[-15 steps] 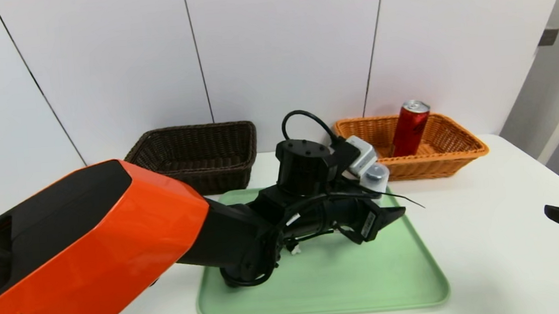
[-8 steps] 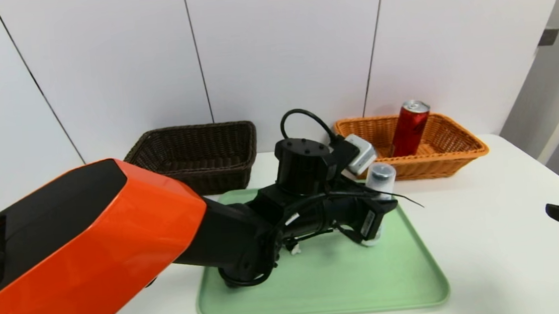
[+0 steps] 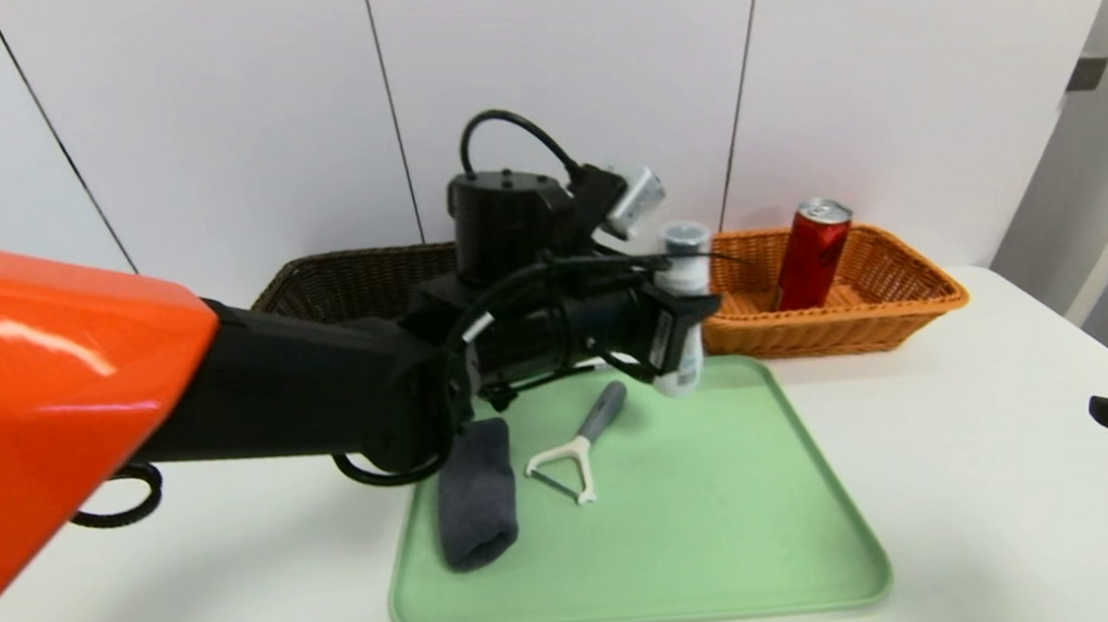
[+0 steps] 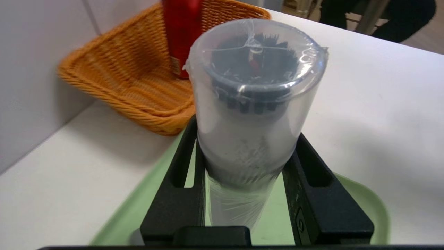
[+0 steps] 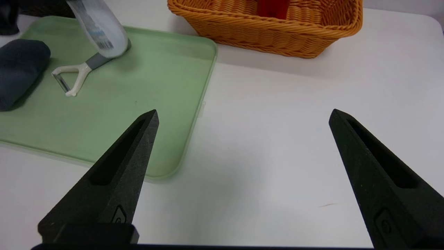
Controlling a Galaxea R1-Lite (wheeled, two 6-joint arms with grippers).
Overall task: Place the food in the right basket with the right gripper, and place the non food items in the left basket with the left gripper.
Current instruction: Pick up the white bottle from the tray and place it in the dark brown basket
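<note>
Black two-fingered right end effector (image 5: 244,116), nearest, right of tray, fingers spread wide, nothing between them. Light green rectangular tray (image 3: 691,538) on white table (image 3: 982,475). On tray: rolled dark grey cloth (image 3: 477,495) at left side; white Y-peeler with grey handle (image 3: 579,447) just beside it. Black left arm with orange segment (image 3: 56,390) reaches in from the left, roughly level, over the tray's far part. Its black pointed left end effector (image 4: 248,142) is closed around small white plastic bottle with clear cap (image 4: 249,139), held slightly tilted, cap up, above tray. Farther back: dark brown woven wicker basket (image 3: 344,278), partly behind arm; orange woven wicker basket (image 3: 842,328) on right, tall slim red metal can (image 3: 812,256) standing tilted inside.
</note>
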